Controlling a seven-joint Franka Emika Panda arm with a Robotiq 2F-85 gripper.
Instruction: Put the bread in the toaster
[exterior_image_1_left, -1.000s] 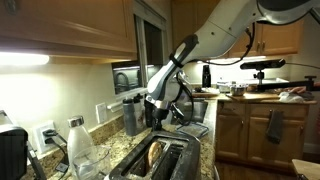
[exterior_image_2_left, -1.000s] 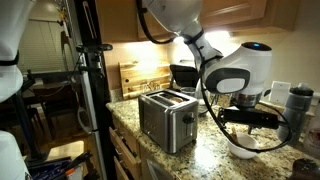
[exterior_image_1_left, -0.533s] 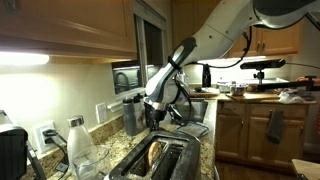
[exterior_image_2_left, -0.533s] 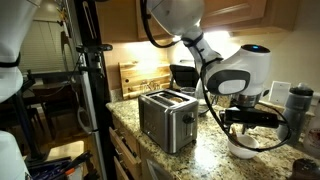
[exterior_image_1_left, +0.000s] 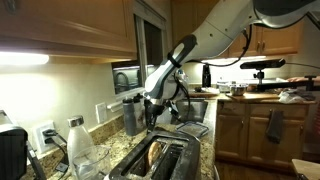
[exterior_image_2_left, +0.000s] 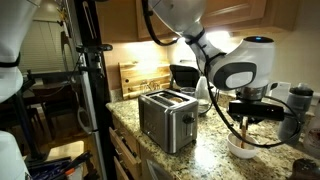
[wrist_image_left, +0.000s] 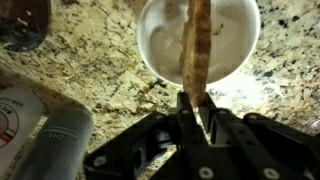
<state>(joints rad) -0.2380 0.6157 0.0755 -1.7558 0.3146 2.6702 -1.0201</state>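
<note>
1. Step in hand, as I read it: the grasp. The bread (wrist_image_left: 196, 45) stands on edge in a white bowl (wrist_image_left: 160, 40) on the counter (wrist_image_left: 90, 60). It is not yet lifted out and is nowhere near the toaster (exterior_image_2_left: 165, 122).
2. The hand (wrist_image_left: 196, 98) is pinched narrow on the slice's upper edge in the wrist view, one finger on each face. I count the bread as held, but only by a thin strip near the crust.
3. In an exterior view the hand (exterior_image_2_left: 243, 120) hangs directly over the bowl (exterior_image_2_left: 243, 150). The toaster is well apart from it along the counter, with open counter between them.
4. Progress: early. The pick looks made, while the carry and the drop into a slot are both still to do.
5. Next I would raise the hand straight up until the slice's lower edge clears the bowl rim, and only then move sideways. Dragging it out at an angle could tip the bowl or tear the soft bread.
6. Over the toaster I would turn the wrist so the slice runs along a slot. Then I would lower it slowly and release once it is well inside.
7. One doubt: a tan patch (exterior_image_1_left: 155, 152) shows at the toaster (exterior_image_1_left: 170, 162) top in an exterior view. I cannot tell whether it is a slice already in a slot or a reflection, so I would aim for the slot that reads dark.
</note>
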